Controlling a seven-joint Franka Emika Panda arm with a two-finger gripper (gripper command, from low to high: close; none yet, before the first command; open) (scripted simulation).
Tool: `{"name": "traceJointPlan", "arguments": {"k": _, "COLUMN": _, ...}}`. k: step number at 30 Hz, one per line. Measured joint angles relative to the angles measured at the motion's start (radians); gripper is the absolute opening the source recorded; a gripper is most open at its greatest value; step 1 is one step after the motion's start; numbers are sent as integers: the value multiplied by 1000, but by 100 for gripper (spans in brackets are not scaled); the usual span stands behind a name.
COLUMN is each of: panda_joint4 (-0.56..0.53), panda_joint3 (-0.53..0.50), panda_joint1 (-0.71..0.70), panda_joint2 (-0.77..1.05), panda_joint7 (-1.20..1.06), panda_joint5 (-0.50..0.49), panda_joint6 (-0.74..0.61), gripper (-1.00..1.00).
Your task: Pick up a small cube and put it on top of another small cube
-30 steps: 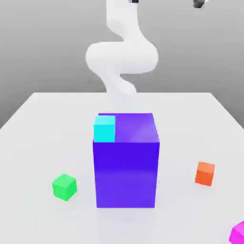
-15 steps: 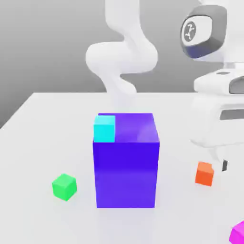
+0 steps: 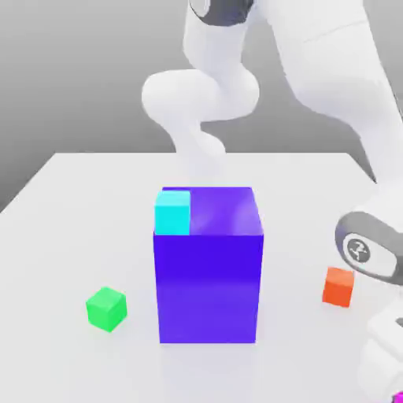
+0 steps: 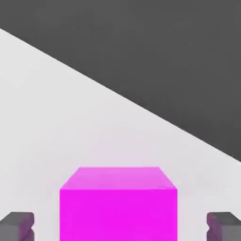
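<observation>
The magenta small cube [image 4: 117, 207] rests on the white table, between my gripper's [image 4: 120, 227] two dark fingertips [image 4: 18, 225]. The gripper is open, with a gap on each side of the cube. In the exterior view my arm's wrist [image 3: 370, 252] and hand [image 3: 387, 346] hang low at the exterior view's lower right, and just a sliver of the magenta cube [image 3: 399, 397] peeks out beneath them. The green small cube [image 3: 106, 308] sits alone on the table at the exterior view's lower left, far from the hand.
A big blue-violet block [image 3: 208, 283] stands mid-table between the green cube and my hand, with a cyan small cube [image 3: 172, 212] on its top corner. An orange small cube [image 3: 339, 286] lies just behind my wrist. The table's edge [image 4: 141, 110] runs beyond the magenta cube.
The arm has swung down to the exterior view's lower right. The hand now sits over the magenta cube and covers most of it.
</observation>
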Motion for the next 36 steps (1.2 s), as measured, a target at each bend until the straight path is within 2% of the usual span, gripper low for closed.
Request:
{"name": "traceJointPlan", "arguments": {"k": 5, "panda_joint4": -1, "panda_joint3": 2, "panda_joint1": -1, "panda_joint2": -4, "panda_joint7": -2, "panda_joint5": 3, "panda_joint6": -3, "gripper": -100}}
{"name": "traceJointPlan", "arguments": {"k": 9, "panda_joint4": -20, "panda_joint3": 47, "panda_joint1": -34, "panda_joint2": -114, "panda_joint7": -45, "panda_joint5": 53, "panda_joint6": -84, "gripper": -100}}
{"name": "traceJointPlan", "arguments": {"k": 11, "panda_joint4": -44, "panda_joint3": 35, "panda_joint1": -69, "panda_joint2": -155, "panda_joint7": -40, "panda_joint5": 82, "panda_joint6": -87, "gripper": -100}}
{"name": "traceJointPlan", "arguments": {"k": 22, "panda_joint4": -354, "panda_joint3": -180, "panda_joint1": -310, "panda_joint2": -442, "panda_joint7": 161, "panda_joint5": 247, "panda_joint6": -37, "gripper": -100}}
{"name": "traceJointPlan", "arguments": {"k": 26, "panda_joint4": -480, "panda_joint3": -274, "panda_joint1": -423, "panda_joint2": -550, "panda_joint7": 274, "panda_joint5": 268, "panda_joint6": -19, "gripper": -100}}
{"name": "traceJointPlan", "arguments": {"k": 32, "panda_joint4": -695, "panda_joint3": -348, "panda_joint1": -621, "panda_joint2": -734, "panda_joint7": 485, "panda_joint5": 264, "panda_joint6": 3, "gripper": -100}}
{"name": "traceJointPlan", "arguments": {"k": 36, "panda_joint4": -742, "panda_joint3": -370, "panda_joint1": -642, "panda_joint2": -684, "panda_joint7": 518, "panda_joint5": 284, "panda_joint6": 93, "gripper": -100}}
